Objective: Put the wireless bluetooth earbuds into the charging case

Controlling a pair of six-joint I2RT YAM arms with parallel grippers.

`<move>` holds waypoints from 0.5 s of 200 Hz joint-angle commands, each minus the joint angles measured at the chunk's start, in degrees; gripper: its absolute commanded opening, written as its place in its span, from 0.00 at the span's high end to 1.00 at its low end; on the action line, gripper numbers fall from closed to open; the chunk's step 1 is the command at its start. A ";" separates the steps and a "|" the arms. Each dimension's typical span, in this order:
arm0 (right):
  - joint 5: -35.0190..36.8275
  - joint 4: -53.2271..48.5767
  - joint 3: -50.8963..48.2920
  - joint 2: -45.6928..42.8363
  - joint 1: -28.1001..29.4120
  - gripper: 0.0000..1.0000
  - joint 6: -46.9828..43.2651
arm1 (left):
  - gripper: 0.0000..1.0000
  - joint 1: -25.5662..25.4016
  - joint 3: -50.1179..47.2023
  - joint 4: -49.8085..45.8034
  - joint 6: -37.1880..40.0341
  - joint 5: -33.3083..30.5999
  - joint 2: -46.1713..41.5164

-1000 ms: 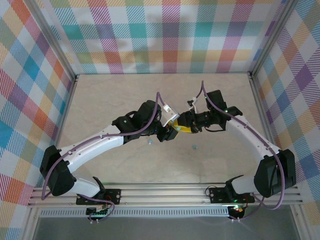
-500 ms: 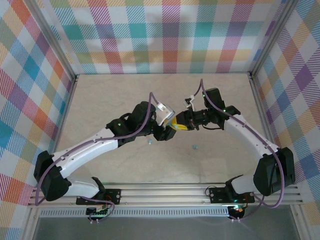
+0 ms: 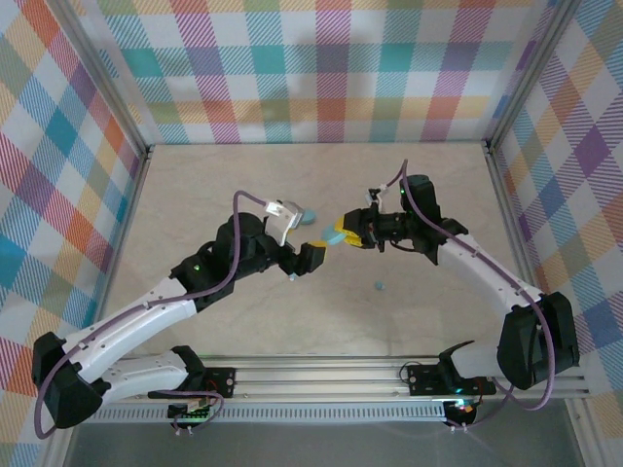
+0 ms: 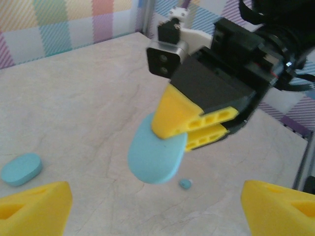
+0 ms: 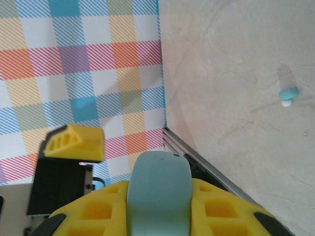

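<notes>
Case (image 4: 155, 160) pinched by its upper edge between the yellow fingers of right gripper (image 4: 175, 137), jaws clenched on it. Hanging in the air over the middle of the tabletop (image 4: 88, 98), tilted, not touching it. Facing this case from near, left gripper (image 4: 157, 201), released, its two yellow fingers standing wide apart. Closer to the far edge of the tabletop, second case (image 4: 20, 168) lying flat, near the left wrist. Right of the middle and toward the near edge, one earbud (image 3: 380, 286), lying apart from both grippers. Just beside left gripper, on its near-edge side, another earbud (image 3: 290, 278). Both lying bare on the tabletop, outside either case.
</notes>
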 commanded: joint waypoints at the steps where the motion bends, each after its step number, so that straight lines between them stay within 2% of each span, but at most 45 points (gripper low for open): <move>1: 1.23 5.69 -1.03 -0.77 -0.04 0.82 5.83 | 0.12 0.57 -4.95 9.88 3.66 6.00 -2.26; 17: 2.53 9.06 -2.94 -1.31 -0.04 0.82 8.65 | 0.12 0.52 -8.17 16.36 5.88 7.46 -2.34; 43: 4.47 13.94 -4.60 -1.00 -0.04 0.83 12.99 | 0.13 0.56 -5.44 13.22 6.57 7.81 -0.54; 59: 5.44 15.48 -4.67 -0.95 -0.04 0.83 15.33 | 0.15 0.92 -5.59 15.29 5.80 8.14 0.70; 77: 6.92 14.49 -4.60 -1.56 -0.04 0.83 14.81 | 0.18 1.50 -5.96 18.67 4.54 8.00 2.82; 92: 7.41 12.49 -4.21 -1.50 -0.13 0.83 13.83 | 0.21 1.72 -4.72 18.62 2.96 3.93 5.41; 100: 7.25 12.59 -4.32 -1.41 -0.13 0.83 13.76 | 0.21 1.76 -3.70 18.36 2.89 4.45 6.95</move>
